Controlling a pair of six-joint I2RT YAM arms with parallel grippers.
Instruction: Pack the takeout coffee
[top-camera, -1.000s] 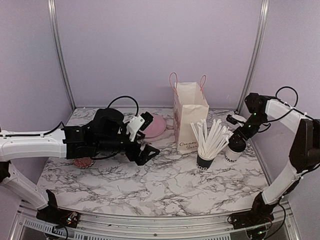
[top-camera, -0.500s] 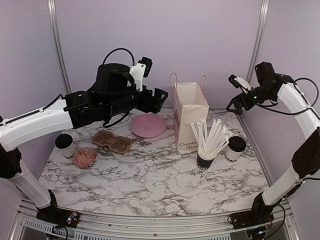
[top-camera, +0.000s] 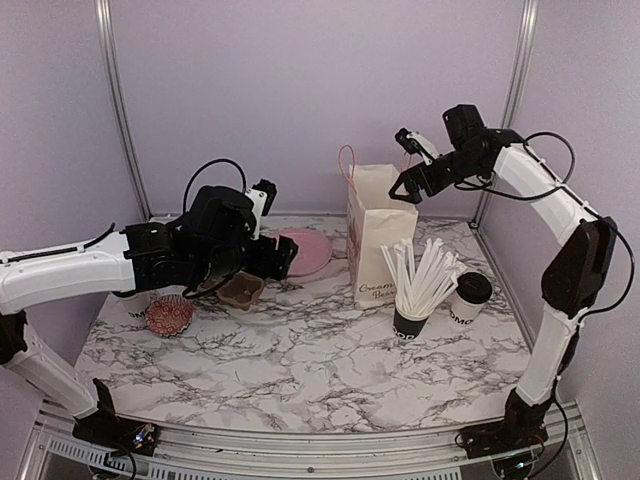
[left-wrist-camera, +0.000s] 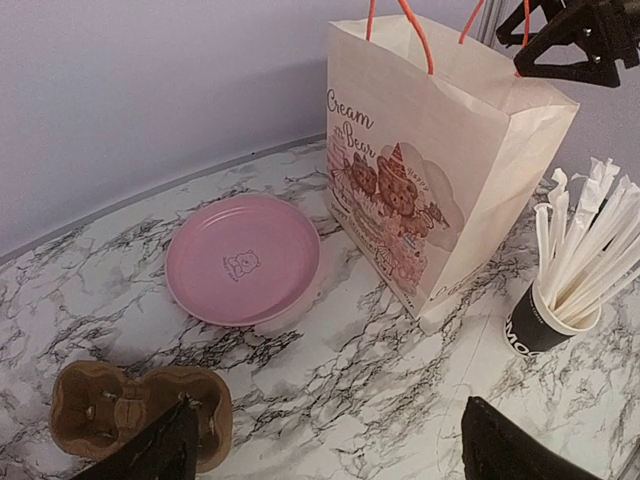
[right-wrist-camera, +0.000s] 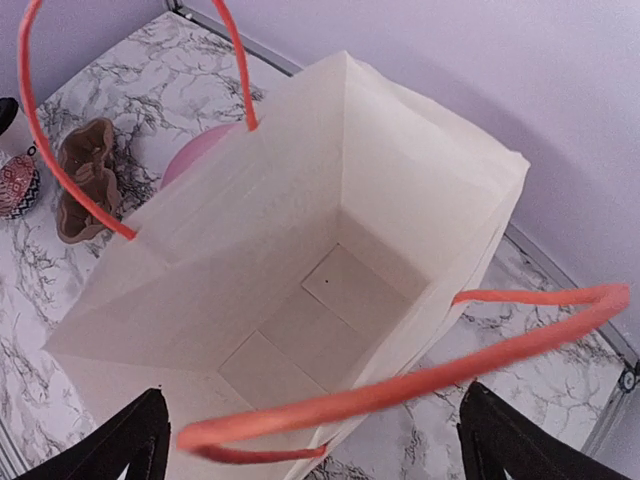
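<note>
One takeout coffee cup (top-camera: 469, 299), white with a black lid, stands at the right beside the straw cup. A second one at the left is almost wholly hidden behind my left arm. The paper bag (top-camera: 380, 232) stands open at the back middle; the right wrist view looks into its empty inside (right-wrist-camera: 330, 290). My right gripper (top-camera: 411, 185) is open and empty just above the bag's mouth (right-wrist-camera: 315, 425), its orange handle (right-wrist-camera: 420, 385) between the fingers. My left gripper (top-camera: 284, 256) is open and empty, high over the table (left-wrist-camera: 330, 435) between the cardboard cup carrier (left-wrist-camera: 105, 410) and the bag (left-wrist-camera: 430, 190).
A black cup of white straws (top-camera: 418, 290) stands in front of the bag, also in the left wrist view (left-wrist-camera: 560, 300). A pink plate (top-camera: 308, 250) lies left of the bag. The brown carrier (top-camera: 241, 290) and a red patterned cupcake wrapper (top-camera: 169, 315) lie at the left.
My right gripper rose from the right cup and swung left over the bag's mouth. My left arm rose high, then came down again over the carrier and plate.
</note>
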